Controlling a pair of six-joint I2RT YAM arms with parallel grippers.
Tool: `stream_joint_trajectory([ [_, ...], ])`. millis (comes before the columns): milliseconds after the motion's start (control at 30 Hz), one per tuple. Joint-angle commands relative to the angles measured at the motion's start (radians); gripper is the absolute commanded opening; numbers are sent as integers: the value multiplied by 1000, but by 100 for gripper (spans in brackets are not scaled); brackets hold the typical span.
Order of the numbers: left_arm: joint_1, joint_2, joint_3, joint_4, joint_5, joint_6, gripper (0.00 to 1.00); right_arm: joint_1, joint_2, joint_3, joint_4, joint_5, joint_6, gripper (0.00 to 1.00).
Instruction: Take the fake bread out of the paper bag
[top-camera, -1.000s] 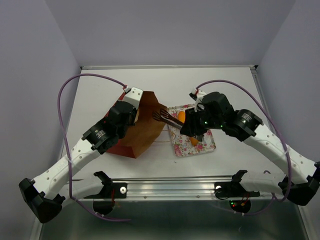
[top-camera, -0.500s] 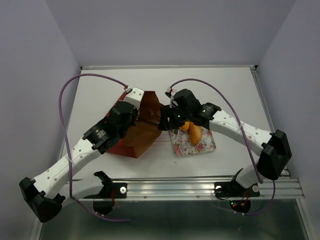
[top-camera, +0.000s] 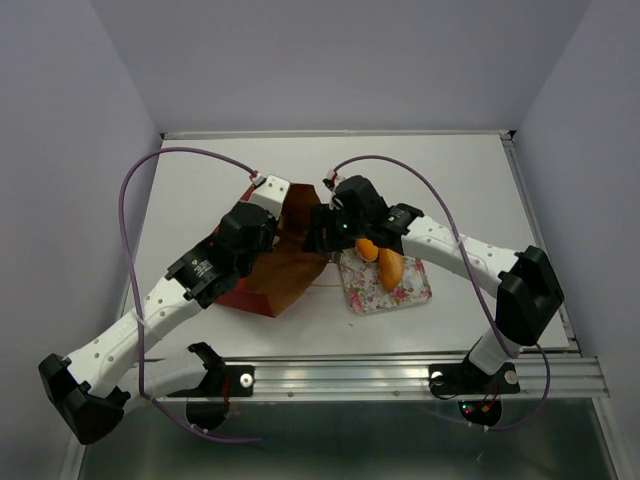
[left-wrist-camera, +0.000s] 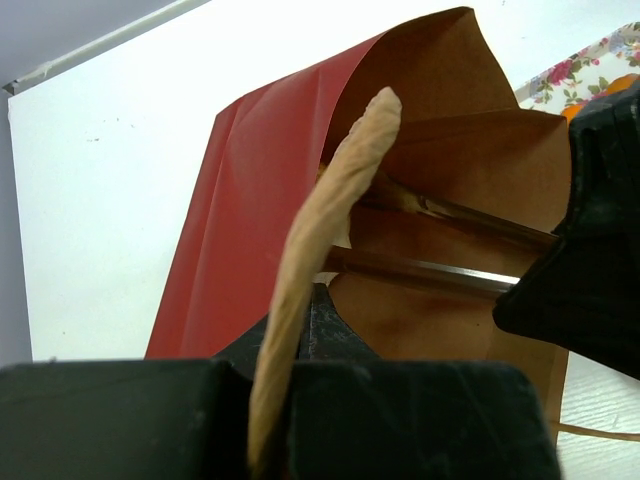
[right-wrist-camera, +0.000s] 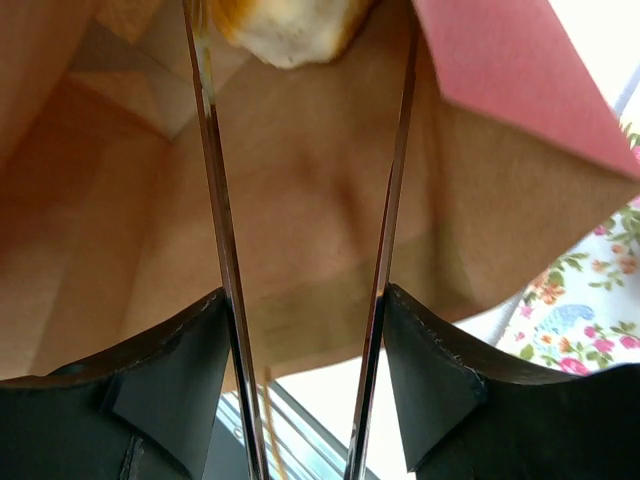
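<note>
Spotting one pale-ended piece of the fake bread (right-wrist-camera: 290, 25) dead ahead of the right gripper (top-camera: 318, 236), close by the tip of the tine on the wrist view's left, deep inside the paper bag (left-wrist-camera: 270, 160). Not gripped yet: long metal tines (right-wrist-camera: 215, 200) spread wide, mostly brown bag wall between them. Counting two more orange pieces (top-camera: 390, 268) behind that gripper, already out and lying on the floral tray (top-camera: 418, 292). No sight of a fourth piece.

Has swung off the tray and across to the bag within the last second: then hung above the tray with tines aimed at the bag, now sunk in through its mouth. Reads as one delivery finished and the next fetch begun.

Pinched tight in the left gripper (left-wrist-camera: 290, 400): the bag's twisted cord handle (left-wrist-camera: 340, 190), rising from between the jaws, lifting the upper lip and keeping the mouth gaping just in front. Same hold as a second ago.

Probably needs a little more reach, then a squeeze on the pale piece.
</note>
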Motion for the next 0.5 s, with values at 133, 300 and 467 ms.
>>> stream_joint_trajectory([
  [133,-10,-21,25,61,4,-9,0,6,65,73,117,-37,67,63],
  [300,-12,-24,27,63,-4,-14,0,6,73,83,124,-56,64,46],
  [467,-12,-26,27,66,-24,-18,0,6,-13,58,130,-22,40,29],
])
